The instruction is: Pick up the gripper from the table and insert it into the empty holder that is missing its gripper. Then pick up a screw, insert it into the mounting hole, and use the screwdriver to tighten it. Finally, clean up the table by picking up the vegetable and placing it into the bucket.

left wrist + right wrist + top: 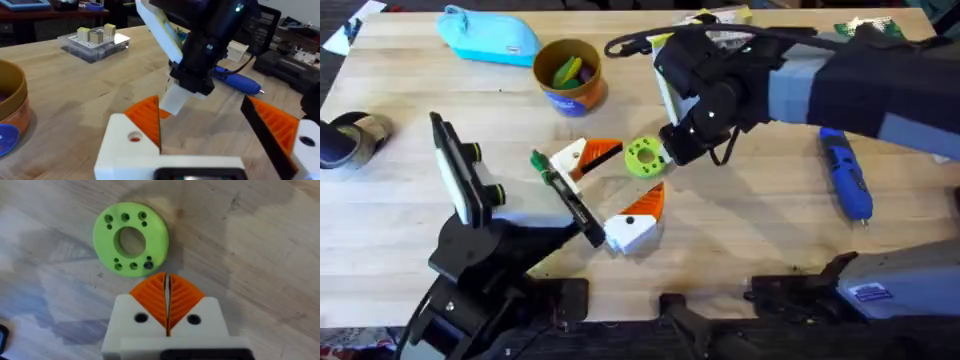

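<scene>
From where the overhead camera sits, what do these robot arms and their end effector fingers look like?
Both arms are mostly black with grey-blue segments. The right arm carries a looping black cable, and a blue-and-white label sits near its base. Each end effector has white fingers with orange ribbed pads, and dark round holes in the white part. The left end effector looks the same.

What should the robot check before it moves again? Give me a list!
1. Right gripper open to grab: not ok, it is shut with nothing in it.
2. Green ring within reach: ok, it lies flat just ahead of the right gripper's tips.
3. Left gripper open: ok, fingers spread wide.
4. Screwdriver free to pick up: ok, it lies alone on the table.
5. Bucket upright: ok.
6. A screw ready to pick: cannot tell.
</scene>
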`<state>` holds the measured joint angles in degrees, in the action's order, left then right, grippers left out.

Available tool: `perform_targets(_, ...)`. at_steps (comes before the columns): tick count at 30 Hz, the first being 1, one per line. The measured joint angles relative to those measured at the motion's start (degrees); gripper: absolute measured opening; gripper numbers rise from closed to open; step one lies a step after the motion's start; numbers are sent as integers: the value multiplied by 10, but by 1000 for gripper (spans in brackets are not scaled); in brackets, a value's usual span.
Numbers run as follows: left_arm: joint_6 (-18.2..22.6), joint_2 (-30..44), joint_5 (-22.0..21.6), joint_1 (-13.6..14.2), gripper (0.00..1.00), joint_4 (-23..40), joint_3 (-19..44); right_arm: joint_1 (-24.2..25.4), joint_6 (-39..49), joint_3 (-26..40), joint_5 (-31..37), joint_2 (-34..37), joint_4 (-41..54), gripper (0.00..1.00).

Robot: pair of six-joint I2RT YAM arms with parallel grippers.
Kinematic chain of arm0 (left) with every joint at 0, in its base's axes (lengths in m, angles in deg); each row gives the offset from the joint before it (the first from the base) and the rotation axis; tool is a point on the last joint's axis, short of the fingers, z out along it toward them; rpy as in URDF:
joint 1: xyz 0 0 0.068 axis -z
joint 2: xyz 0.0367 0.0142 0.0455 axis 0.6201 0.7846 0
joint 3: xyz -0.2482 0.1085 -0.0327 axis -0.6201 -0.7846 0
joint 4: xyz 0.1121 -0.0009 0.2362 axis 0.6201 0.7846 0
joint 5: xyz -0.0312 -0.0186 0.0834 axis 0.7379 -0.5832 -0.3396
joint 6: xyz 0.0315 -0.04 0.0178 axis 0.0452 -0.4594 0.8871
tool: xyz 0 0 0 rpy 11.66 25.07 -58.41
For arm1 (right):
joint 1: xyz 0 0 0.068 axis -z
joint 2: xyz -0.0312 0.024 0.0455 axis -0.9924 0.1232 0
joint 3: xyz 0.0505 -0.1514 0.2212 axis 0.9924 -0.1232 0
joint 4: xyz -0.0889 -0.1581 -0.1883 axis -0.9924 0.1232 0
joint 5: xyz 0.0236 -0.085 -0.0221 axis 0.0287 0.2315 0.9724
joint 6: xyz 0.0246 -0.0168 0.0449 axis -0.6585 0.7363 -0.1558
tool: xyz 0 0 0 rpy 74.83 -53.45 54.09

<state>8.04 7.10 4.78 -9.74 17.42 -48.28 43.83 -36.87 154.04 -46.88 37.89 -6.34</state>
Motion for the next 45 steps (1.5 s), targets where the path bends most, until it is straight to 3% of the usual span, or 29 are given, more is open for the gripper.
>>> perform_targets(2,0,0,0,0,990,0,0,0,-5,0,-11,-11,1,11)
perform_targets(3,0,0,0,0,990,0,0,0,-8,0,-15,-15,0,68)
perform_targets(5,0,0,0,0,990,0,0,0,-8,0,-22,-22,-1,361)
perform_targets(10,0,0,0,0,990,0,0,0,12,0,-47,-23,-4,897)
perform_targets(12,0,0,0,0,990,0,0,0,14,0,-55,-22,-3,949)
perform_targets(15,0,0,0,0,990,0,0,0,18,0,-60,-15,-7,865)
perform_targets(17,0,0,0,0,990,0,0,0,19,0,-63,-5,-17,714)
perform_targets(20,0,0,0,0,990,0,0,0,21,0,-65,8,-34,572)
perform_targets(25,0,0,0,0,990,0,0,0,22,0,-67,17,-40,441)
perform_targets(45,0,0,0,0,990,0,0,0,22,0,-67,32,-53,141)
